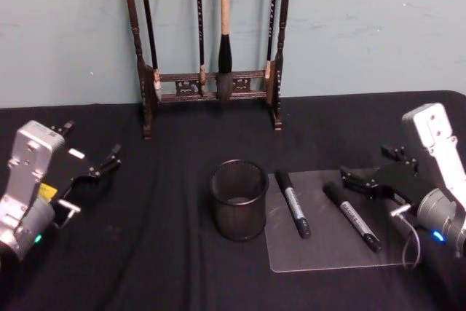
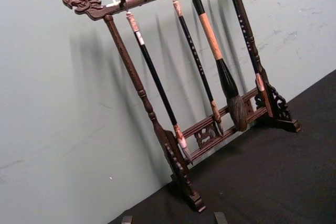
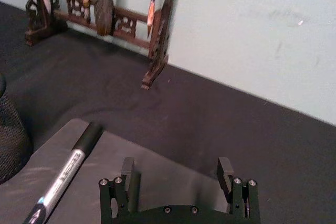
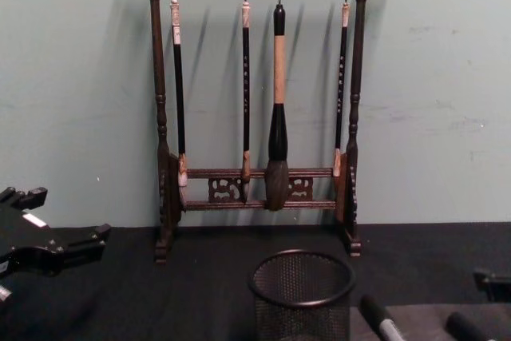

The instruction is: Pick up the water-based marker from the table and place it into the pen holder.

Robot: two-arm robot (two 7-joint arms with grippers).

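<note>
Two black markers with grey labels lie on a clear plastic sheet (image 1: 328, 253). One marker (image 1: 293, 203) lies just right of the pen holder (image 1: 239, 199), a round black mesh cup. The other marker (image 1: 352, 216) lies farther right. My right gripper (image 1: 362, 162) hovers open just beyond the far end of that second marker, holding nothing. In the right wrist view its fingers (image 3: 128, 174) stand wide apart over the sheet, with a marker (image 3: 65, 174) and the pen holder (image 3: 10, 135) off to one side. My left gripper (image 1: 91, 143) is open over the cloth at the far left.
A tall dark wooden brush rack (image 1: 211, 85) with several hanging brushes stands at the back against the wall, behind the pen holder. Black cloth (image 1: 160, 253) covers the table. The left wrist view faces this rack (image 2: 178, 145).
</note>
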